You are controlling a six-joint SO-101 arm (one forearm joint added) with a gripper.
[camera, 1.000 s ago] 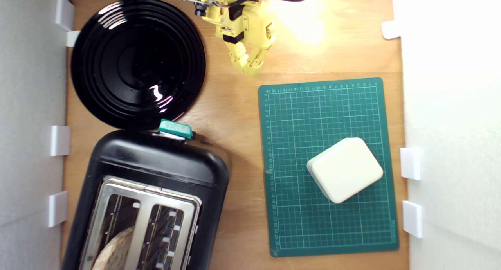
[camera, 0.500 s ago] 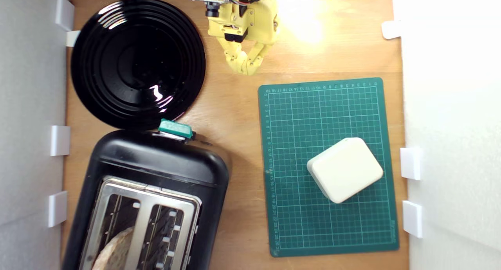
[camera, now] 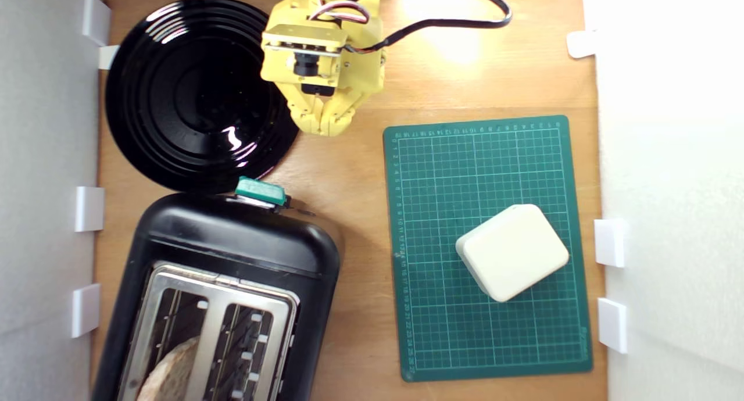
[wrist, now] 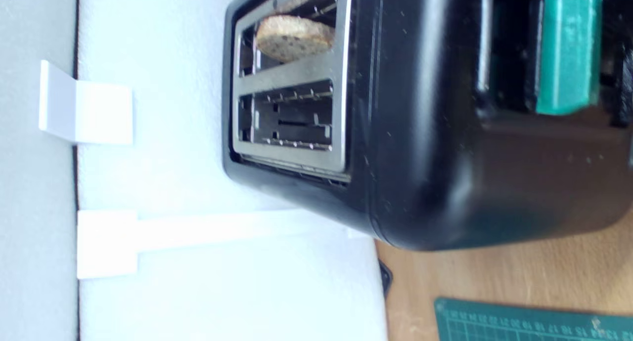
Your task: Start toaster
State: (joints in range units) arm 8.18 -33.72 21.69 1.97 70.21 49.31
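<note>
One toaster point(camera: 232, 285) stands at the near corner of the wooden worktop point(camera: 354, 215) on the exterior view's left, its body running off the near edge. It is glossy black with a silver top plate point(camera: 218, 331) and two slots. One slice of bread point(camera: 171, 372) sits in the slot nearer the worktop's side edge; the other slot shows only its wire guides. In the wrist view the same slice point(wrist: 294, 37) shows in one slot. One teal lever knob point(camera: 260, 191) sticks out of the toaster's far end face, with nothing touching it.

Toward the exterior view's right lies one green cutting mat point(camera: 488, 247), its long side along that side edge. One cream rounded block point(camera: 512, 251) rests on the mat's nearer half, turned askew to the grid.

Past the toaster, one round black plate point(camera: 197, 93) fills the far corner on the exterior view's left; its near rim comes up beside the lever knob.

One yellow claw point(camera: 321, 121) hangs over the plate's rim on the side facing the mat, well apart from the knob, its tips pointing toward the near edge. The fingers are drawn close together with hardly a gap between them, and nothing is gripped. One black cable point(camera: 459, 20) loops from the arm across the far edge.
</note>
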